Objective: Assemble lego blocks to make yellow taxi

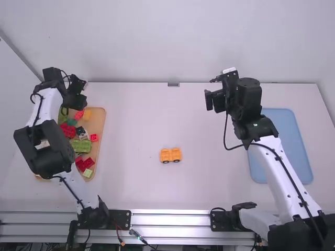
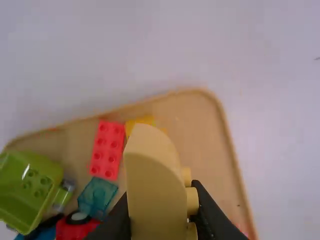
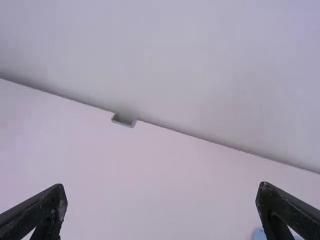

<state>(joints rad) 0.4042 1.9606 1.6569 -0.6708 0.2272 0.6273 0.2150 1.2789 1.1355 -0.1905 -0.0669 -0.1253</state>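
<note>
At the far left, over the block tray (image 1: 102,125), the left gripper (image 1: 78,99) hangs in the high view. In the left wrist view that gripper (image 2: 162,205) is shut on a pale yellow curved block (image 2: 152,175) with studs facing sideways. A low yellow block car with dark wheels (image 1: 170,155) stands alone near the middle of the table. Over the table's right part is the right gripper (image 1: 212,95), well beyond the car; in the right wrist view this gripper (image 3: 162,195) is open with nothing between its fingers.
The tray holds a red block (image 2: 107,150), a yellow block (image 2: 140,123), a teal block (image 2: 97,195), a green block (image 2: 30,187) and several others. A blue tray (image 1: 288,144) lies at the right, beside the right arm. A back wall (image 1: 172,42) rises behind the table.
</note>
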